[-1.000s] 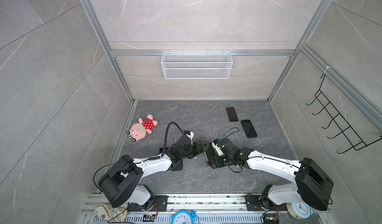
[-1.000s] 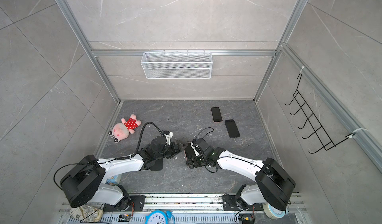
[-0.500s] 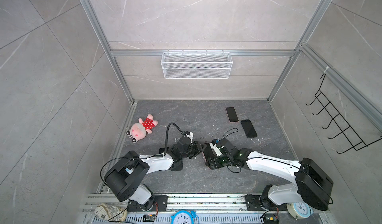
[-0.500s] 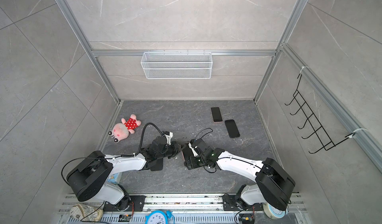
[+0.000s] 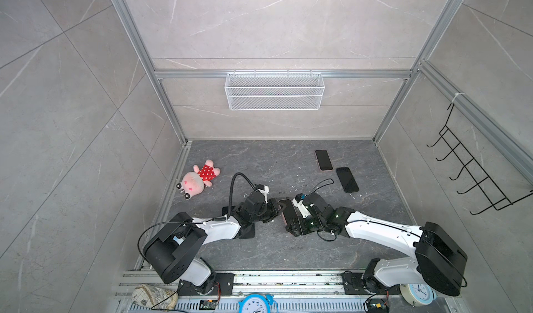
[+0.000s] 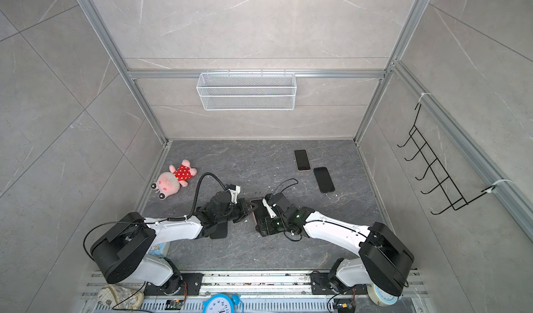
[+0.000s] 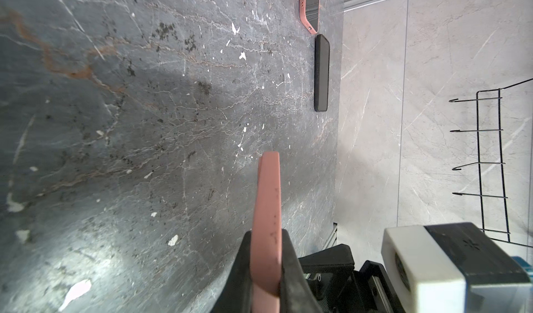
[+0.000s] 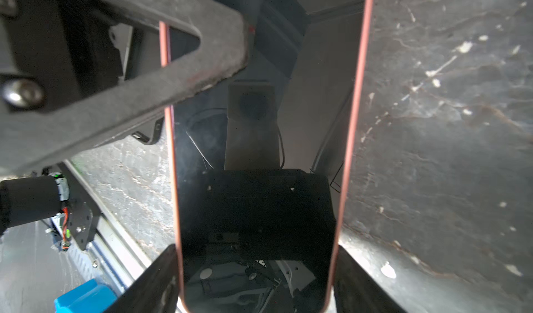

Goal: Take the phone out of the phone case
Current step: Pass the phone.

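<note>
Phone case (image 7: 266,210) spanning right pincer (image 8: 256,268), edge nipped in left pincer (image 7: 266,253)

Arms extended low, converging; left end effector (image 7: 265,256) pinched shut, right end effector (image 8: 256,268) clamped wide.

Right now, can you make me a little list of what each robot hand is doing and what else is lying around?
Left gripper: shut, clamping the pink case at one end
Right gripper: closed across the phone, which sits in that case
Phone: not out yet; pink rim along both sides of the screen
Table: pink-edged spare phone and black spare phone, lying flat
Toy: pink plush on the left arm's side
Back wall: white wire basket
</note>
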Robot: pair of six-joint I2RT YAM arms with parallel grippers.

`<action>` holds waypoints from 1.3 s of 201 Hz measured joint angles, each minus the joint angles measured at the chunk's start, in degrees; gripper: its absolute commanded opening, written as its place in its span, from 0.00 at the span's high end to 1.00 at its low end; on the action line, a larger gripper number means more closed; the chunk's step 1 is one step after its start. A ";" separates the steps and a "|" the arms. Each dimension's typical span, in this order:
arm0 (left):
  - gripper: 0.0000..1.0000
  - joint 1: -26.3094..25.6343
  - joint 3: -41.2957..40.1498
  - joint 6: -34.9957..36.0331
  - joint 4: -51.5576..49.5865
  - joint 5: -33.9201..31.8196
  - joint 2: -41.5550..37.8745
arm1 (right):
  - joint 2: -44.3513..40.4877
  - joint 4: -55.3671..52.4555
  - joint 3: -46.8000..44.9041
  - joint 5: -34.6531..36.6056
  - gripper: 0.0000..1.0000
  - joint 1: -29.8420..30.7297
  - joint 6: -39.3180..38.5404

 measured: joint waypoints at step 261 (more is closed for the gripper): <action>1.00 4.15 -9.09 -7.52 17.11 -20.04 -30.23 | -11.41 56.28 -12.11 -5.14 0.32 4.52 28.61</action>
